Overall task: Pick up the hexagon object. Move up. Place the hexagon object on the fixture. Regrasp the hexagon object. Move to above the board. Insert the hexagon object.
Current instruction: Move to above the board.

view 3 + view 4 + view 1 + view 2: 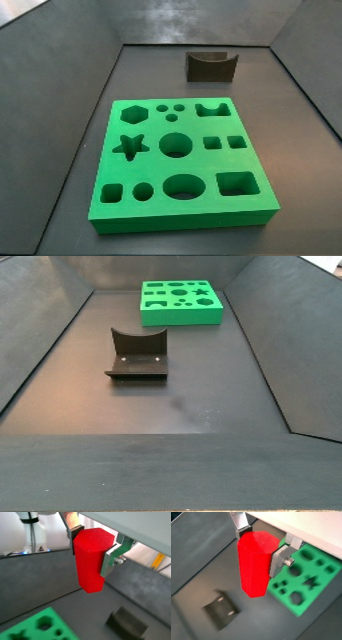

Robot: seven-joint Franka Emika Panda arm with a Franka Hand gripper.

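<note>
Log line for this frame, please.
gripper: shut on hexagon object, aloft | fixture: empty | board: hexagon hole open

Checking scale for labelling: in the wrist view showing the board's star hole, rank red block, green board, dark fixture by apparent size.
1. Red hexagon block, in the gripper jaws, enlarged by nearness.
2. Green board, partly hidden.
3. Dark fixture.

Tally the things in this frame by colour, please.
Red: 1, the hexagon object, gripped between the gripper's fingers above the floor
Green: 1, the board
Dark: 1, the fixture
Total: 3
</note>
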